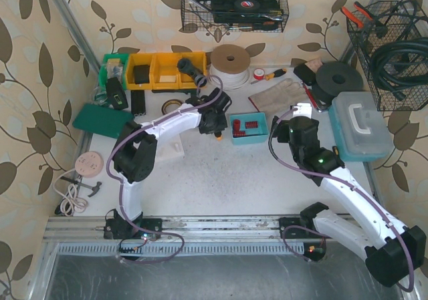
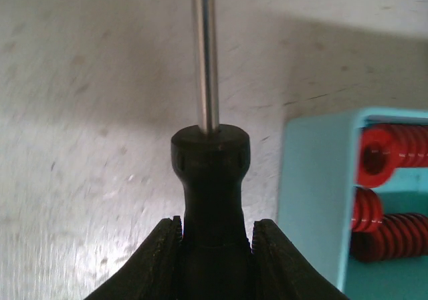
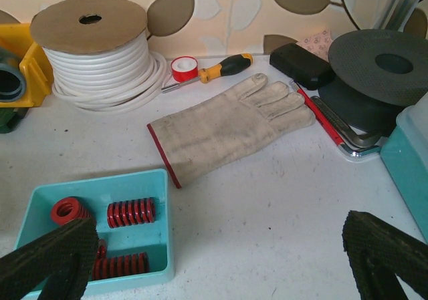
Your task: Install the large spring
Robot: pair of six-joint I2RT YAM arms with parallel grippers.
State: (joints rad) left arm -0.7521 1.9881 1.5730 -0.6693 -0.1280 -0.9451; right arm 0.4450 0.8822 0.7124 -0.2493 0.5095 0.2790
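Right tool [image 3: 217, 256]: hanging wide open over the counter [image 3: 281, 206], gripping nothing, just right of the tray [image 3: 100, 182].
Left tool [image 2: 215, 230]: clamping shut on a black handle [image 2: 210, 180]; its steel shaft [image 2: 204, 53] is pointing away over the bare counter.
Tray: teal, sitting just to the right of that handle, between the two tools.
Springs [image 3: 131, 212]: red, lying inside the tray, one showing its round end at the left.
Glove [image 3: 227, 129]: lying flat beyond the tray.
Spool [image 3: 100, 53]: sitting by the back wall, a screwdriver [image 3: 217, 67] lying beside it.
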